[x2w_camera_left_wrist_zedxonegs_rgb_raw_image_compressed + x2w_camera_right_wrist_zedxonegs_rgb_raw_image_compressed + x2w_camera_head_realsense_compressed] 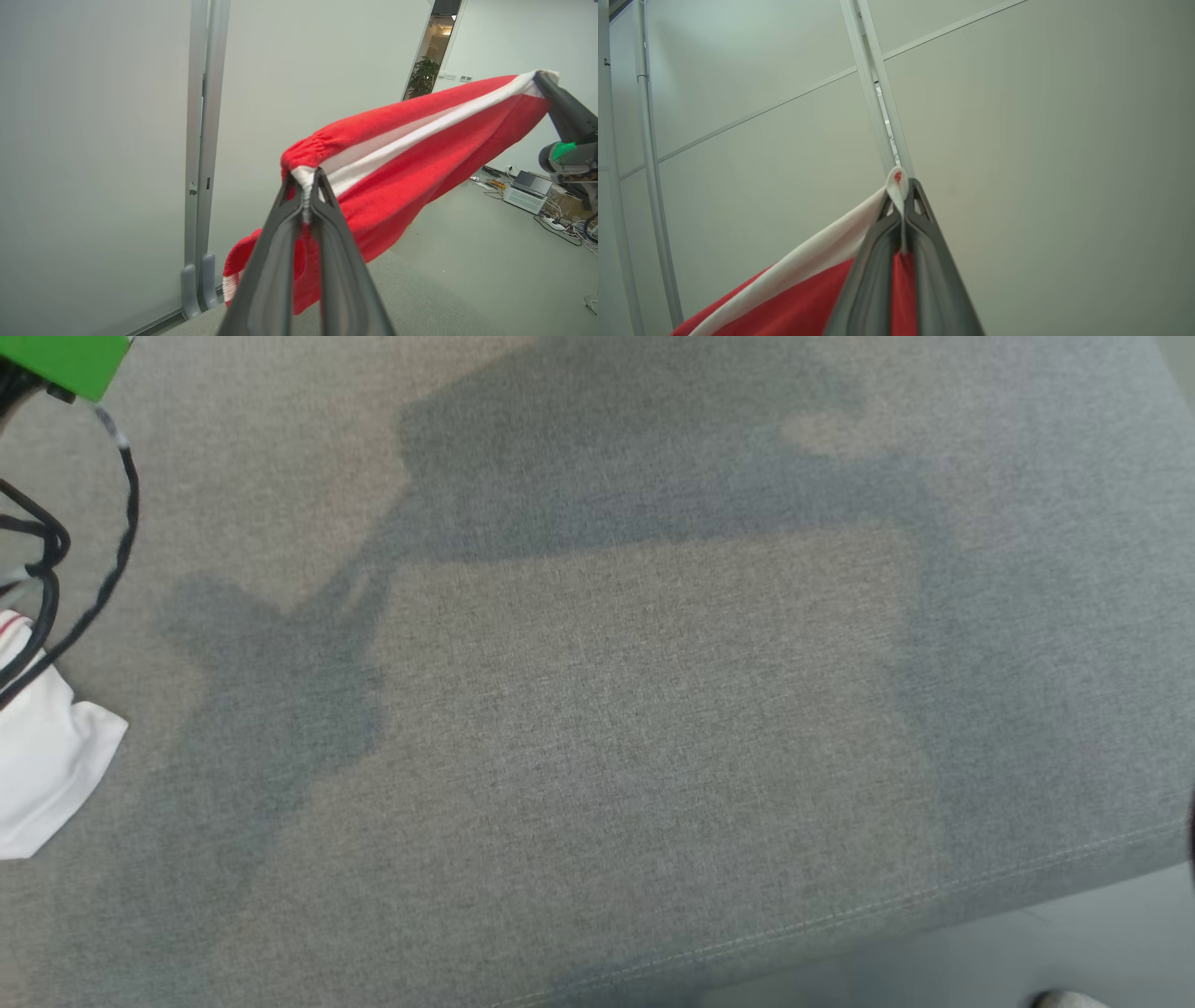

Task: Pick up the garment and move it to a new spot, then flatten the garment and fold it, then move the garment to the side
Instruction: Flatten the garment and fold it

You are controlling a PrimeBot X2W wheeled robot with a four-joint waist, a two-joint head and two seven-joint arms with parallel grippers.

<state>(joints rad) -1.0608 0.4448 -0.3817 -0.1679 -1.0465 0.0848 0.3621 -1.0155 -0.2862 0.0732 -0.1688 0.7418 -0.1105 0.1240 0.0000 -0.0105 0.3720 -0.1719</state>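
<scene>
Where L hand (306, 179) pinches, red knit garment (411, 154) bunches.

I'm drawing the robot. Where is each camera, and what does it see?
Head view: on the head, looking down at the grey cushion; black cables at left.
Left wrist view: on that wrist, along the left gripper, shut on the red garment; right gripper holds its far end.
Right wrist view: on that wrist, along its fingers toward a pale wall.
Both wrist views share the garment.
</scene>
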